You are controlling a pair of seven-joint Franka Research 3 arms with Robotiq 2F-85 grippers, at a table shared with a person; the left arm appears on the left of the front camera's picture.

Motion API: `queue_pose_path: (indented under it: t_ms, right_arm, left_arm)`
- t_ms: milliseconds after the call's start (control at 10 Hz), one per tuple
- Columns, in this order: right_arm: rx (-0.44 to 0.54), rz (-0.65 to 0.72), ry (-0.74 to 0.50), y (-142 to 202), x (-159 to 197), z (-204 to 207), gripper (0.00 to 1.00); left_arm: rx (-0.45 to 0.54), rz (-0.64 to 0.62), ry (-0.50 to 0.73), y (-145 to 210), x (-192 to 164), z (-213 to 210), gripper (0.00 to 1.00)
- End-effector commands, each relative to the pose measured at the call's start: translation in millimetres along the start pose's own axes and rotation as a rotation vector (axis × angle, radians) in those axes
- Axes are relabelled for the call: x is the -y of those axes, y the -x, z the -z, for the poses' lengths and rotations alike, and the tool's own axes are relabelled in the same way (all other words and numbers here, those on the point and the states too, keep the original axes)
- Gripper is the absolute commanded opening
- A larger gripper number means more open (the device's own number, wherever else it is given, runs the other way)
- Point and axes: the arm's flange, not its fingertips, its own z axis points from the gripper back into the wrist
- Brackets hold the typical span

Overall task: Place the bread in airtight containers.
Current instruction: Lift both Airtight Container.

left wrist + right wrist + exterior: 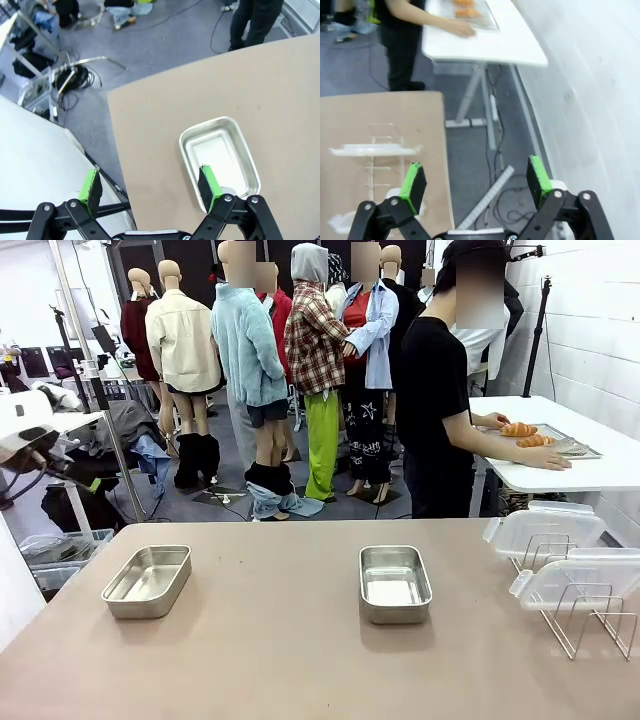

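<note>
Two golden-brown croissants, the bread (527, 434), lie on a flat metal tray (580, 448) on a white side table behind the main table; they also appear as the bread (465, 3) in the right wrist view. A person in black has both hands at that tray. Two empty steel airtight containers sit on the tan table: one at the left (147, 581) and one in the middle (395, 583). My left gripper (150, 187) hangs open above the table's edge beside the left container (220, 157). My right gripper (476, 182) is open over the floor past the table's right edge.
Two clear plastic lids (545, 530) (580, 580) rest on a wire rack (590, 625) at the table's right; the rack (382, 155) also appears in the right wrist view. The white side table (490, 42) stands beyond. Cables and stands lie on the floor (75, 75).
</note>
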Motion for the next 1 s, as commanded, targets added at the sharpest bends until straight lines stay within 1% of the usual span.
queue_pose_path:
  t_ms: [0,100,200,900]
  right_arm:
    - [-0.100,0.094,0.064,65,-15,26,1.00]
    - [-0.122,0.094,0.068,73,-16,27,1.00]
    - [-0.054,0.054,0.029,17,22,12,1.00]
    - [-0.054,0.054,0.029,17,22,12,1.00]
  left_arm:
    - [-0.017,-0.008,0.052,0,-6,11,1.00]
    - [0.000,0.000,0.000,0,0,0,1.00]
    - [0.000,0.000,0.000,0,0,0,1.00]
    - [0.000,0.000,0.000,0,0,0,1.00]
